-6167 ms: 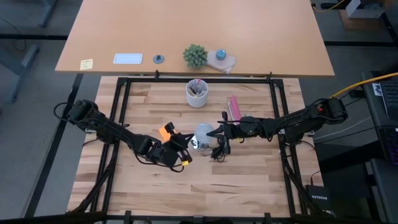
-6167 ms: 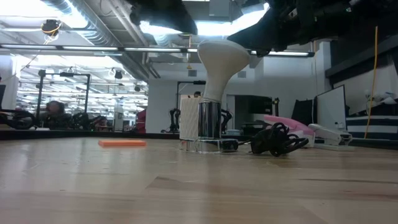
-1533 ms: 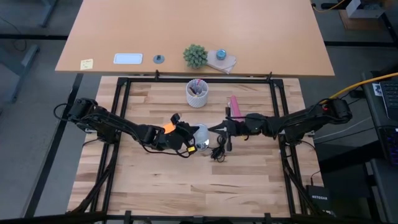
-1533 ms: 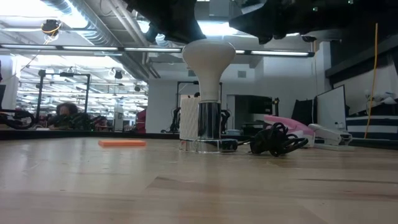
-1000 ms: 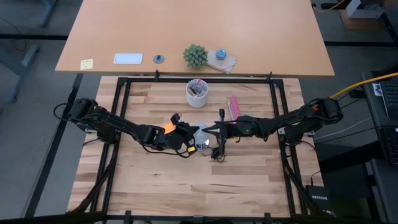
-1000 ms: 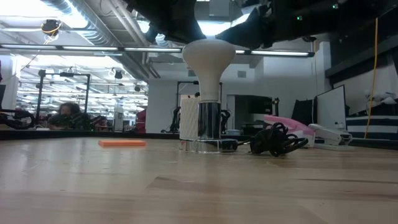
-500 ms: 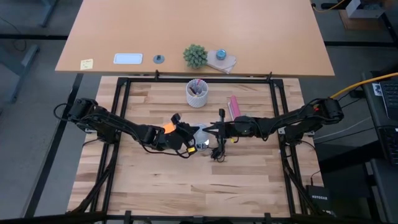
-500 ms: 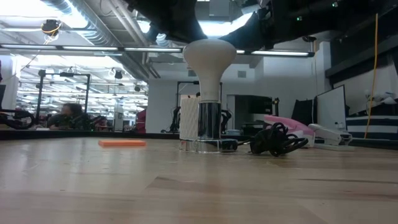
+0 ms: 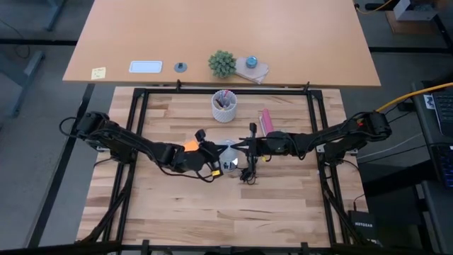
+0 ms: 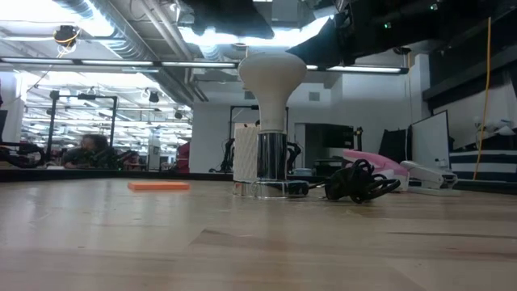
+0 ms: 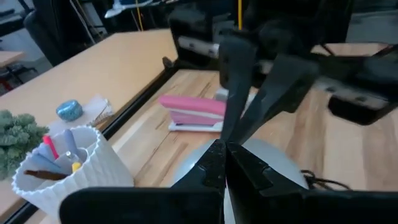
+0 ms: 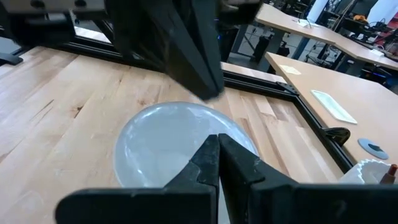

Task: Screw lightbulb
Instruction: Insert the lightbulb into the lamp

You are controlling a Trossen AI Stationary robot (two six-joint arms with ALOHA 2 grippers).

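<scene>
The small white funnel-shaped lightbulb (image 10: 271, 81) is sitting upright in the shiny round metal fitting (image 10: 271, 166) mid-table, both pinched-shut grippers, left (image 9: 214, 157) and right (image 9: 243, 149), hovering seemingly just above its dome.

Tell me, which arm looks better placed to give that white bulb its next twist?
Probably the right. Its shut tool sits directly above the lightbulb, while the left tool, also shut, is a little higher up.
</scene>
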